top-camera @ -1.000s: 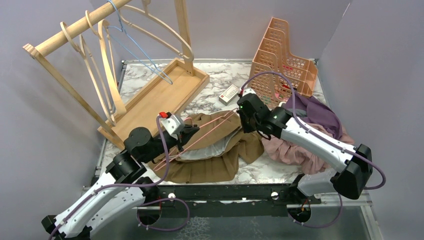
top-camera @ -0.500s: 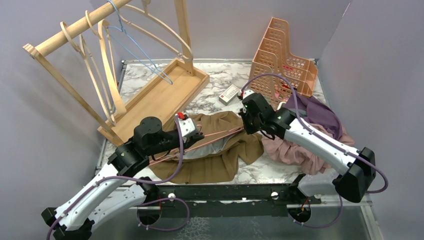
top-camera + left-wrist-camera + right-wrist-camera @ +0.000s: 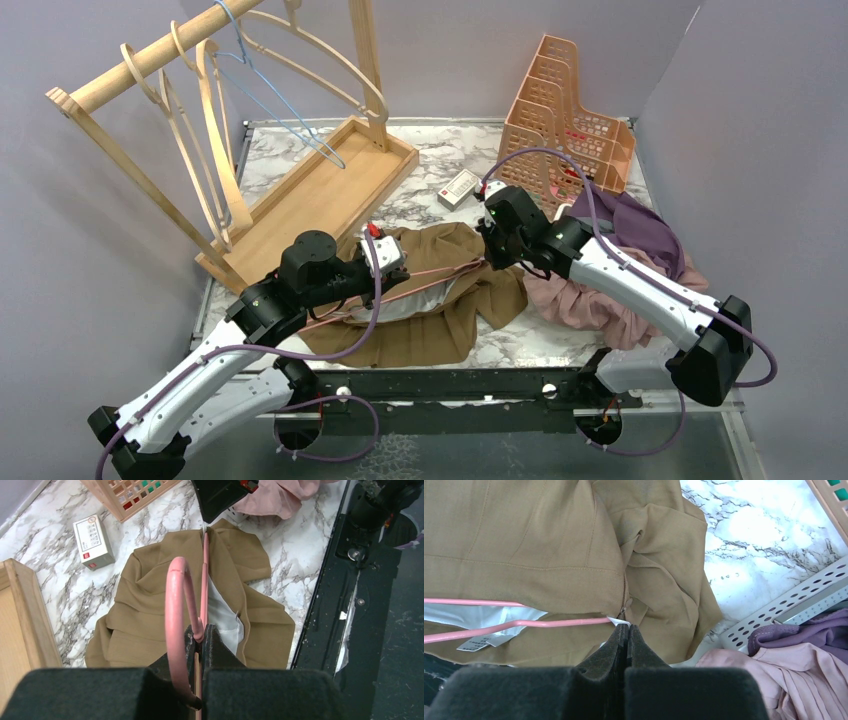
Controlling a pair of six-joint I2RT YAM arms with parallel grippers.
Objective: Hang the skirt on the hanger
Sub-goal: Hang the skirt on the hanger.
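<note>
Loosely rumpled tan skirt [image 3: 145,615] shows white lining under pink hanger [image 3: 175,605]

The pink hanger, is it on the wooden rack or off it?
Off: the left gripper clamps the pink hanger over the brown skirt.

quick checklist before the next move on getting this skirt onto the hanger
1. Left pincer shut on pink hanger at the hook's base: ok
2. Right pincer shut on skirt at the waistband edge: ok
3. Hanger tip also inside the right pincer's grip: cannot tell
4. Hanger arms lying across the white lining inside the waist: ok
5. Skirt hanging from the hanger: not ok, it lies crumpled on the table
6. Small box apart from the skirt: ok
</note>
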